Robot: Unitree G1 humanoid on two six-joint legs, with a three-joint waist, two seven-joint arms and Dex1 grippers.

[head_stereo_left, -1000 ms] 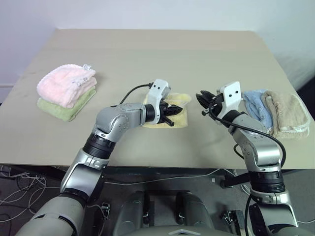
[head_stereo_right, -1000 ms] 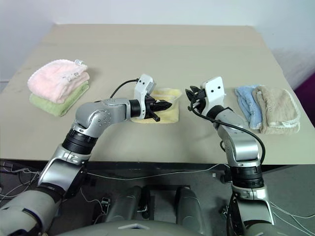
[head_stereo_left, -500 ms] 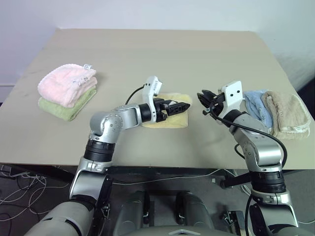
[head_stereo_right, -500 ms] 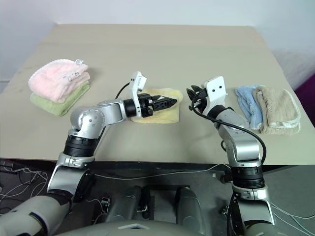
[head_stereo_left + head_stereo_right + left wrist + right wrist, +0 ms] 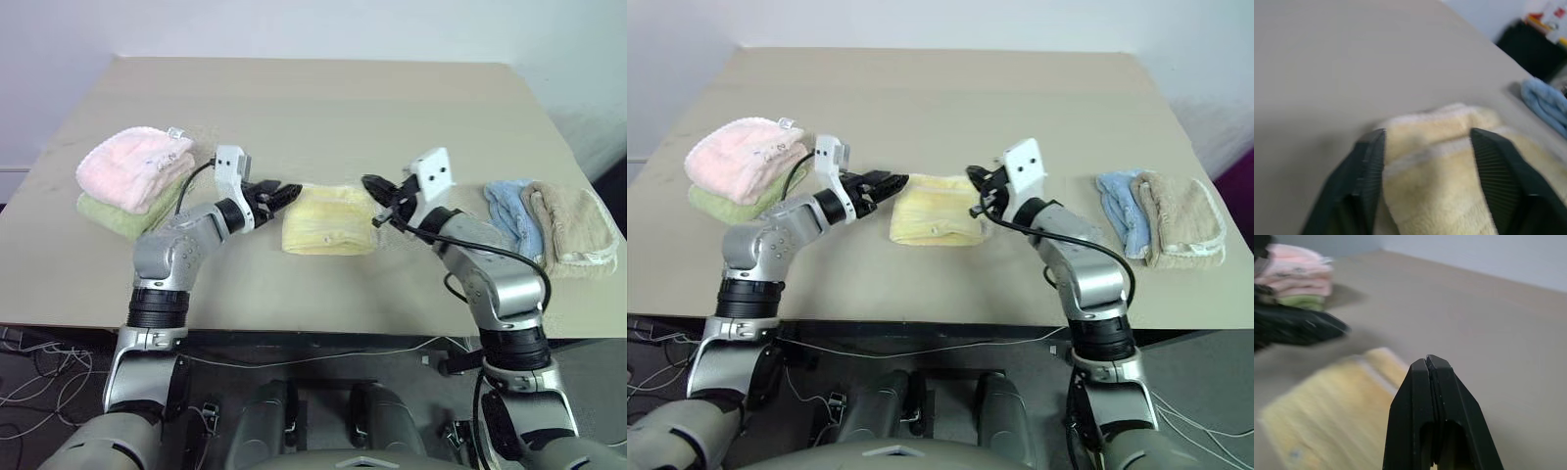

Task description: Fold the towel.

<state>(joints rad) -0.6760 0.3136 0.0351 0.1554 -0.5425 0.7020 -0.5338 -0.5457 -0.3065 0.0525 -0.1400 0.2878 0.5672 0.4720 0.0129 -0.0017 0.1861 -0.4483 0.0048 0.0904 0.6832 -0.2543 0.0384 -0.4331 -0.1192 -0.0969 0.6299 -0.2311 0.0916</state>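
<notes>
The towel (image 5: 328, 219) lies folded into a small pale yellow rectangle at the middle of the table (image 5: 323, 108). My left gripper (image 5: 282, 193) hovers just off its left edge, pointing at it. The left wrist view shows the two fingers (image 5: 1369, 161) apart, with the towel's (image 5: 1449, 147) fluffy edge beyond them and nothing gripped. My right gripper (image 5: 376, 190) is at the towel's far right corner. Its fingers (image 5: 1426, 367) are pressed together with nothing between them, just above the towel (image 5: 1337, 401).
A pink folded towel (image 5: 132, 164) sits on a green one (image 5: 116, 217) at the left, close behind my left arm. A blue cloth (image 5: 509, 211) and a beige folded towel (image 5: 573, 228) lie at the right. The table's front edge runs some way in front of the towel.
My left gripper has drawn back to the left off the towel and its fingers now stand apart. The right gripper has moved left to the towel's right corner and shut.
</notes>
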